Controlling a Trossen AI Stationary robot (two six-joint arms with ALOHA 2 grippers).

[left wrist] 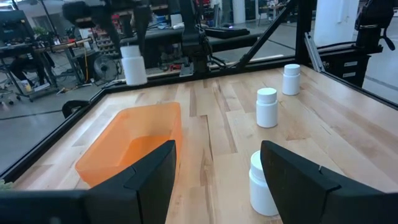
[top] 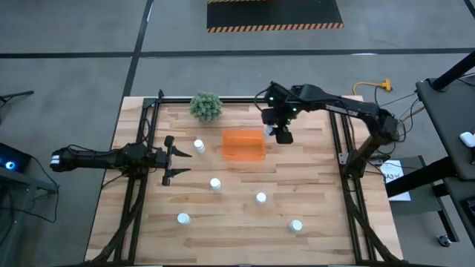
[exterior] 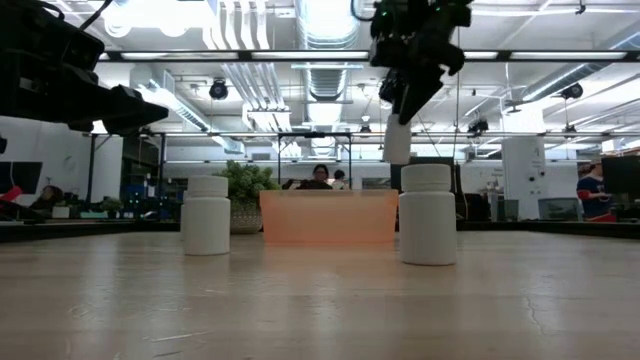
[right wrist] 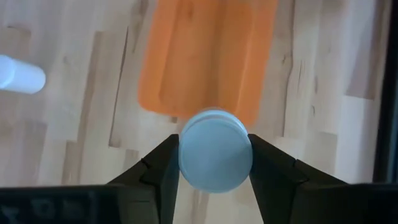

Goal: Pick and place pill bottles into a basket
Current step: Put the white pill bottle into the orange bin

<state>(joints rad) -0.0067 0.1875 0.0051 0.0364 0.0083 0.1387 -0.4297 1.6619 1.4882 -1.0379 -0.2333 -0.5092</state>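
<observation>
Wooden surface lies open around the basket. Right jaws, clamped on a pill bottle, hang just short of its near rim; released here, it could clip the low wall and roll. Left jaws wait spread, bottles ahead.

This is a big robot lab or workshop, not a home. A wooden table stands on a grey concrete floor. A black and yellow striped mat lies on the floor behind the table. Beyond the table, the low view shows a high ceiling with long lights and silver pipes. People sit at desks far behind the table, and a black metal frame runs along its sides.
</observation>
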